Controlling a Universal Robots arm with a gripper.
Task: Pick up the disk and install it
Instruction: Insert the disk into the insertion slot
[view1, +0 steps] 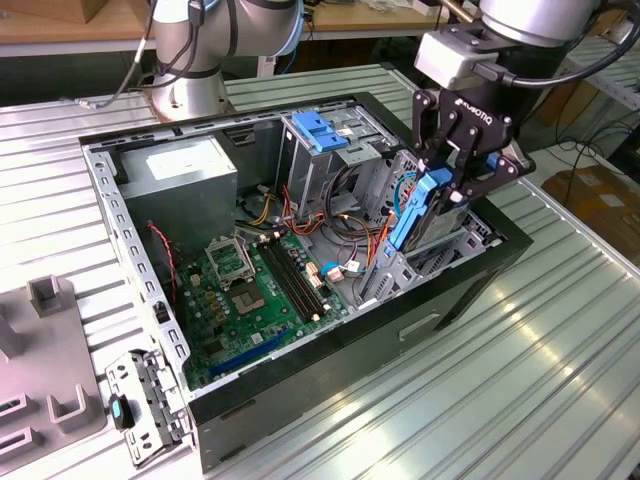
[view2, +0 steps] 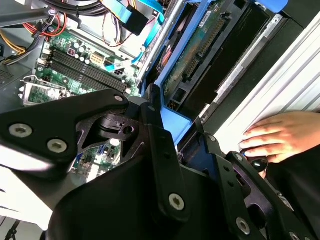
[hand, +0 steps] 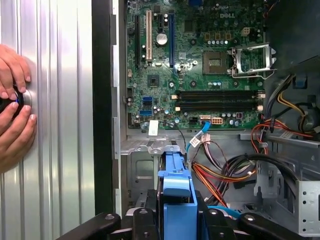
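Mid-install, looks like: black jaws are clamping the flat silver-metal disk (view1: 414, 216) with blue plastic side rails, holding it edge-up over the grey metal drive bay (view1: 443, 252) in the open black case (view1: 300, 390), so seating is calling for square rails.

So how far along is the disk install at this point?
Pickup looks done: the gripper is shut on the disk, holding it tilted over the metal bay inside the computer case. Left: the disk is not yet seated in that bay.

Cable tangle (view1: 352, 233) just beside disk (view1: 409, 214)
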